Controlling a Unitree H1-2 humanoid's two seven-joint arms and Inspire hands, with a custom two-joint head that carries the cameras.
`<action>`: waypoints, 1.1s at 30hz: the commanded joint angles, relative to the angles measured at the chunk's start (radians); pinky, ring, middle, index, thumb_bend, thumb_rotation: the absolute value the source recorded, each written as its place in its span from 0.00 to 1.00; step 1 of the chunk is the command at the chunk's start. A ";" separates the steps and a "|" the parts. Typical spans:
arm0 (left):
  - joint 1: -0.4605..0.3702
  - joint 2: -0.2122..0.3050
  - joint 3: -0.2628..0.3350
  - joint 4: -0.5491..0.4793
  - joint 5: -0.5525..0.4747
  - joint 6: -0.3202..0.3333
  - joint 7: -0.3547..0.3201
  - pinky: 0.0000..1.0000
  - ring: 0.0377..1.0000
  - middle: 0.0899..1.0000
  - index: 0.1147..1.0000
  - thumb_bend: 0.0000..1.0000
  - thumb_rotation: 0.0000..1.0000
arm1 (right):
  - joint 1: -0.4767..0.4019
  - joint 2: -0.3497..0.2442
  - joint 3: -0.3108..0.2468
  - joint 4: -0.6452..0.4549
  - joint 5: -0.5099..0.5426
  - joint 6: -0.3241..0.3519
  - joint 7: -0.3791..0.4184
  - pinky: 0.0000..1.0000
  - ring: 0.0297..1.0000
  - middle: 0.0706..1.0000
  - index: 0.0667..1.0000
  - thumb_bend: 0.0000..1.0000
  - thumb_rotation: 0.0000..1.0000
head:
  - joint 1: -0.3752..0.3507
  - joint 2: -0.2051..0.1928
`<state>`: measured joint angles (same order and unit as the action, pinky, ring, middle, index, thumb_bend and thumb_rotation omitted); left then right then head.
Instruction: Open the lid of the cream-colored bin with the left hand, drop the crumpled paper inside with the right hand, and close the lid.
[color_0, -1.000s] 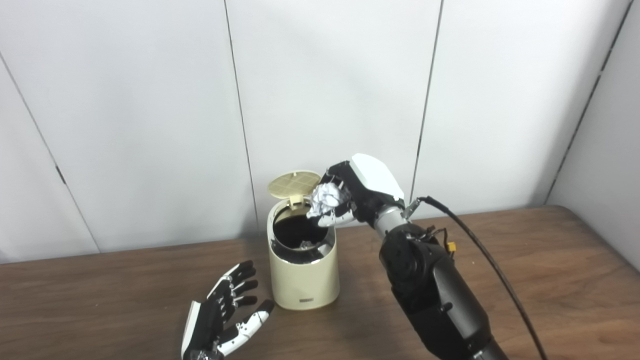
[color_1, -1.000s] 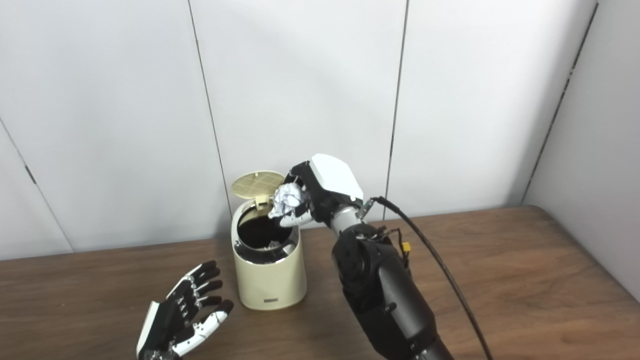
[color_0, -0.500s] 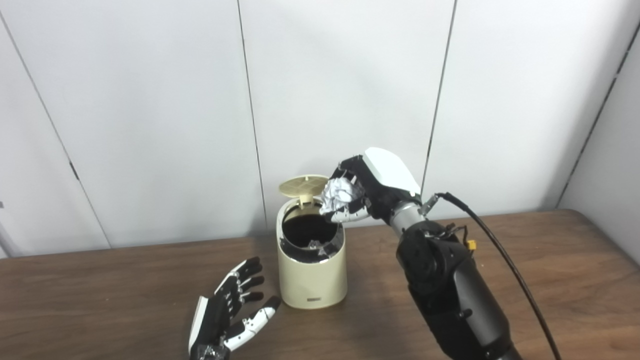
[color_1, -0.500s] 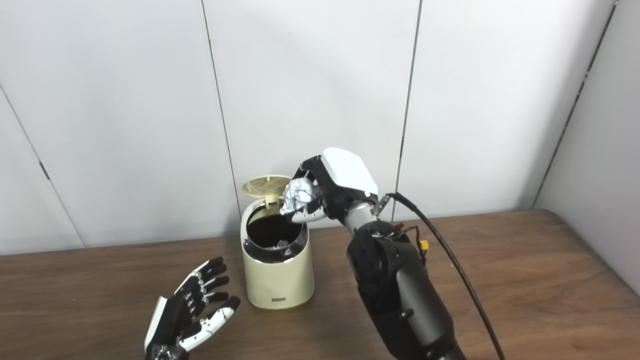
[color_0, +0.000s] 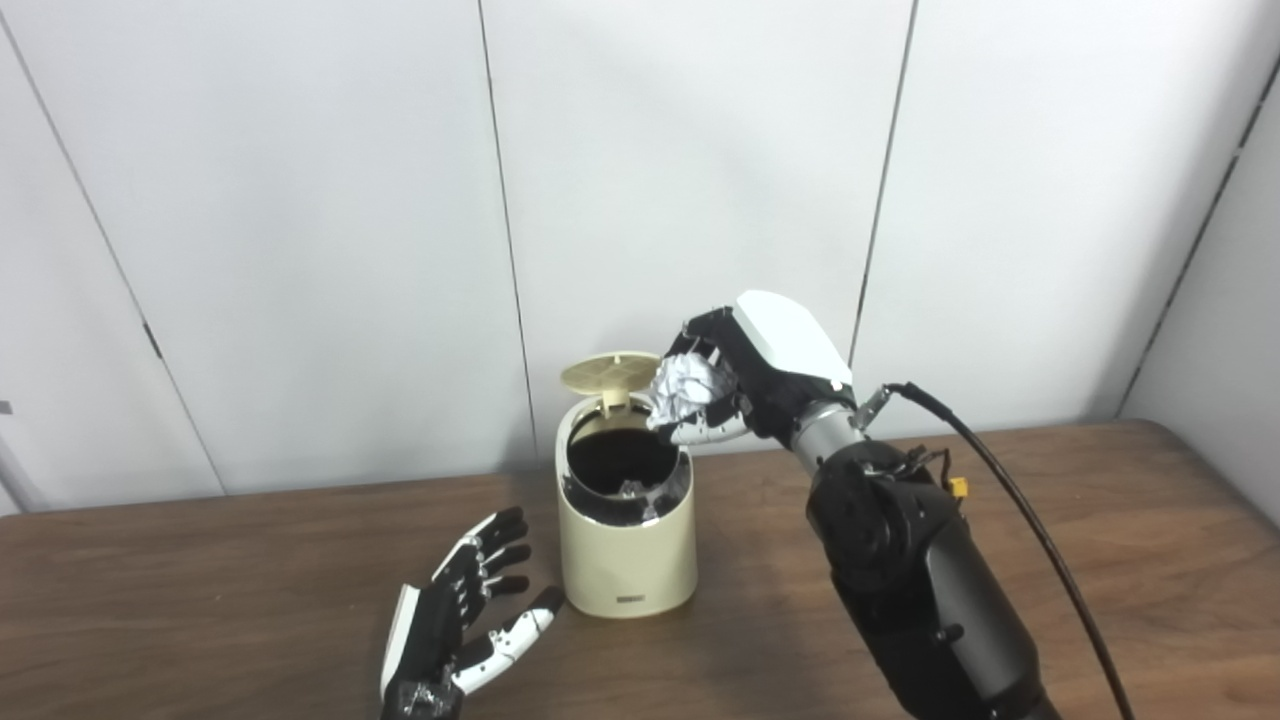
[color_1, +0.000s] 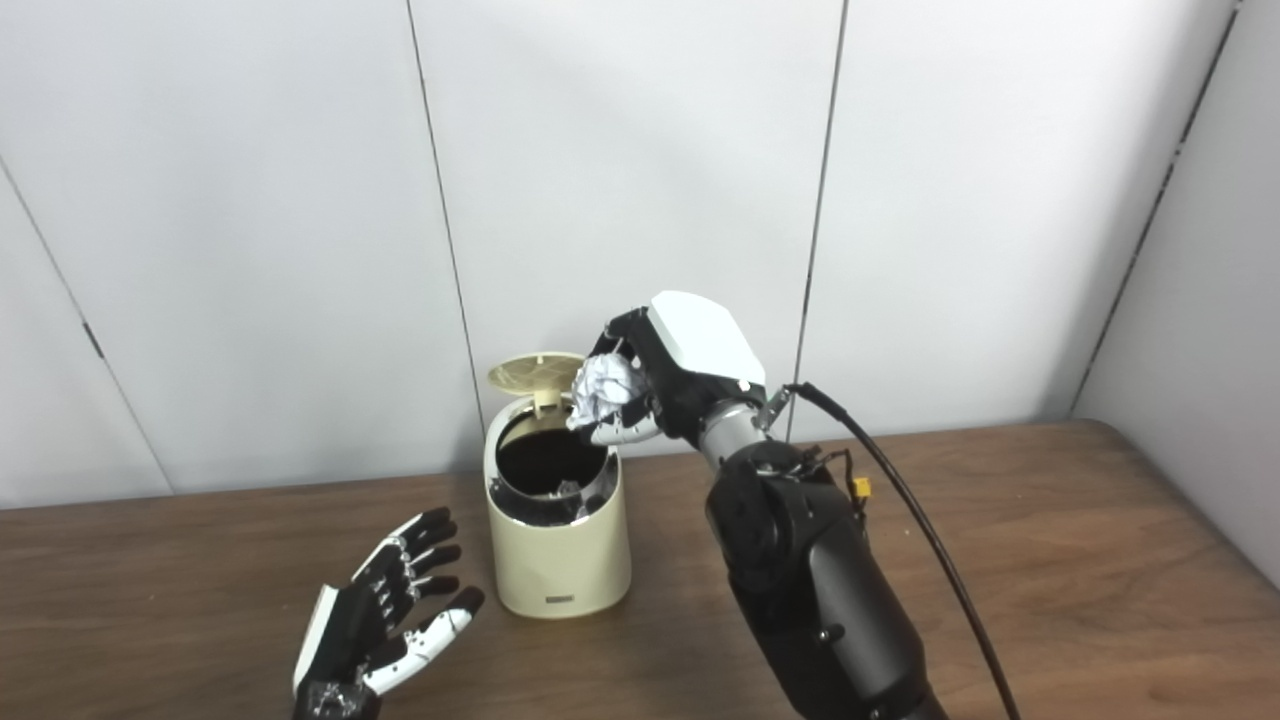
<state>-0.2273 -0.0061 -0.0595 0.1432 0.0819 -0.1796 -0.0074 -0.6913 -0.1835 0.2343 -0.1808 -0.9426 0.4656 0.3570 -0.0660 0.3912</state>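
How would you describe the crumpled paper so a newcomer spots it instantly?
Find the cream-colored bin standing mid-table with its lid flipped up. Just above its right rim, the right hand grips a fist-sized white wad, the crumpled paper, the only wrinkled, pale lump among smooth black and white fingers.

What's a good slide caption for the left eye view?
Right hand holds crumpled paper above the open cream-colored bin; left hand open.

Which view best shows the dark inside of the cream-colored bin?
The left eye view: the cream-colored bin opening is slightly less covered by the right hand. In the right eye view that hand's fingers overlap the rim slightly more.
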 joint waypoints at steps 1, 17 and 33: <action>-0.033 -0.004 -0.001 -0.016 0.005 -0.035 0.007 0.71 0.79 0.82 0.86 0.61 0.14 | -0.035 0.007 -0.007 -0.032 -0.001 -0.006 -0.026 0.32 0.38 0.46 0.45 0.50 0.00 | 0.000 0.001; -0.031 -0.008 -0.002 -0.031 0.014 -0.023 0.014 0.71 0.79 0.82 0.86 0.62 0.17 | -0.033 0.046 -0.008 -0.002 -0.036 0.003 0.013 0.41 0.40 0.46 0.45 0.50 0.00 | 0.008 0.009; -0.027 -0.013 0.000 -0.042 0.010 -0.020 0.011 0.70 0.78 0.82 0.86 0.62 0.16 | -0.024 0.095 -0.019 0.084 -0.044 0.003 -0.006 0.31 0.39 0.46 0.47 0.50 0.00 | 0.019 0.026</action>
<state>-0.2267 -0.0095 -0.0601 0.1410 0.0982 -0.1791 -0.0025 -0.6693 -0.0940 0.2209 -0.0870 -0.9792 0.4669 0.3715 -0.0491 0.4126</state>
